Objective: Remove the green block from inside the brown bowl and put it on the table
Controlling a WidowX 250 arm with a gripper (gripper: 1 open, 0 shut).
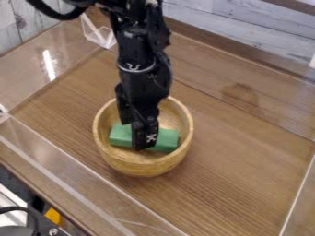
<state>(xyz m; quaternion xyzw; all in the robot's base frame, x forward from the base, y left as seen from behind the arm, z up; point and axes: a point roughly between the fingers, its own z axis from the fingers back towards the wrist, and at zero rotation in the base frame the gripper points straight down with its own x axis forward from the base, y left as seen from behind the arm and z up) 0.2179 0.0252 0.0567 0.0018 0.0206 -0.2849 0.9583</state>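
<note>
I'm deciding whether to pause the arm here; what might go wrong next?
The open black gripper is down over the flat green block inside the round tan wooden bowl. Closing might catch the block unevenly and let it slip. The bowl's wall rises close around the block, so lifting could knock or drag the bowl.
</note>
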